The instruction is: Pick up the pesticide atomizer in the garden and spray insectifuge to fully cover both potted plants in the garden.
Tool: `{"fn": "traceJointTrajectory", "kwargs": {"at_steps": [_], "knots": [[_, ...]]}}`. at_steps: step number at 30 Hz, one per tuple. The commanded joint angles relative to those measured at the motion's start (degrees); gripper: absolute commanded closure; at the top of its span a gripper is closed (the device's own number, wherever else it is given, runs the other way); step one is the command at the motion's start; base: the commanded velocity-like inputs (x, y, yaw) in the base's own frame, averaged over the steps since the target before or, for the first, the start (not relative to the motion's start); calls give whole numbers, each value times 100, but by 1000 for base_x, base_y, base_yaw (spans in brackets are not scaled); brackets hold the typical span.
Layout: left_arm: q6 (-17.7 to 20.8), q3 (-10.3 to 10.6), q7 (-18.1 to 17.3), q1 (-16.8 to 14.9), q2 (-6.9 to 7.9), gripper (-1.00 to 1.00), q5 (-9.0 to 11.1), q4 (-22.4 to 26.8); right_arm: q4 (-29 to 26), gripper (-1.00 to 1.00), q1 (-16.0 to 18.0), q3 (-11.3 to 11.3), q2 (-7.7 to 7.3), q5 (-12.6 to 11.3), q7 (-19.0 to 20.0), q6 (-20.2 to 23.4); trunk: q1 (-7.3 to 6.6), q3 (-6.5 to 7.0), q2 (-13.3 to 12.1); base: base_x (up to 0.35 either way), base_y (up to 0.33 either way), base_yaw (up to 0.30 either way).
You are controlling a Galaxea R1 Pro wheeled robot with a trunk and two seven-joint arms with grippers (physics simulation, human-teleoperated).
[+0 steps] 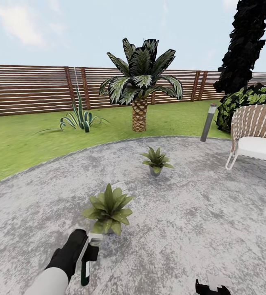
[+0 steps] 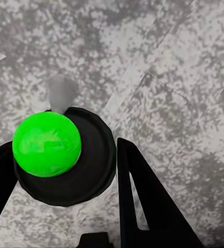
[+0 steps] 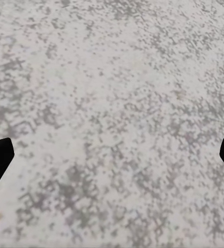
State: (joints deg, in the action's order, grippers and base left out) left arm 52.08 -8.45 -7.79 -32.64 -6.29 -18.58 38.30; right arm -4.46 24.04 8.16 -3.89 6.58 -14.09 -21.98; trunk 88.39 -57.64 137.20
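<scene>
My left gripper (image 1: pixel 88 250) is shut on the pesticide atomizer (image 1: pixel 85 268), a dark green bottle whose pale nozzle head points at the nearer potted plant (image 1: pixel 108 209) just beyond it. In the left wrist view the atomizer (image 2: pixel 65 155) appears as a bright green cap on a dark round body, clamped between the black fingers (image 2: pixel 143 206) over the patio. The second potted plant (image 1: pixel 156 160) stands farther off, toward the middle of the patio. My right gripper (image 1: pixel 213 287) hangs low at the front right, and in its wrist view the right gripper (image 3: pixel 112 160) is open over bare paving.
The round grey patio (image 1: pixel 198 221) borders the lawn (image 1: pixel 22 143) and a brown slatted fence (image 1: pixel 30 88). A palm (image 1: pixel 140 90) and a grey bollard lamp (image 1: pixel 208 123) stand at the patio's far edge. A woven chair (image 1: pixel 256 137) and a dark bush (image 1: pixel 247 100) sit at the right.
</scene>
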Motion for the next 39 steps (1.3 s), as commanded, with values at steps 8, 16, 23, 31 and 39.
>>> {"fn": "traceJointTrajectory", "kwargs": {"at_steps": [8,16,23,31,39], "knots": [[60,-56,-47,-614,-34,100,-67,228,7,-100,4,45,0,62,-15,-17,-1,-5,2,0,0,0],[56,-40,-56,-440,8,100,-57,177,7,-100,4,45,-3,59,-15,-17,-1,-5,2,164,-32,0],[65,-42,-64,-413,5,100,-50,140,7,-100,4,45,2,61,-15,-17,-1,-5,2,142,-50,0],[2,-71,-115,50,38,100,-65,117,7,-100,4,45,0,60,-15,-17,-1,-5,2,81,-1,0],[-12,-38,-130,454,53,100,-52,190,7,-100,4,45,2,62,-15,-17,-1,-5,2,2,0,0]]}}
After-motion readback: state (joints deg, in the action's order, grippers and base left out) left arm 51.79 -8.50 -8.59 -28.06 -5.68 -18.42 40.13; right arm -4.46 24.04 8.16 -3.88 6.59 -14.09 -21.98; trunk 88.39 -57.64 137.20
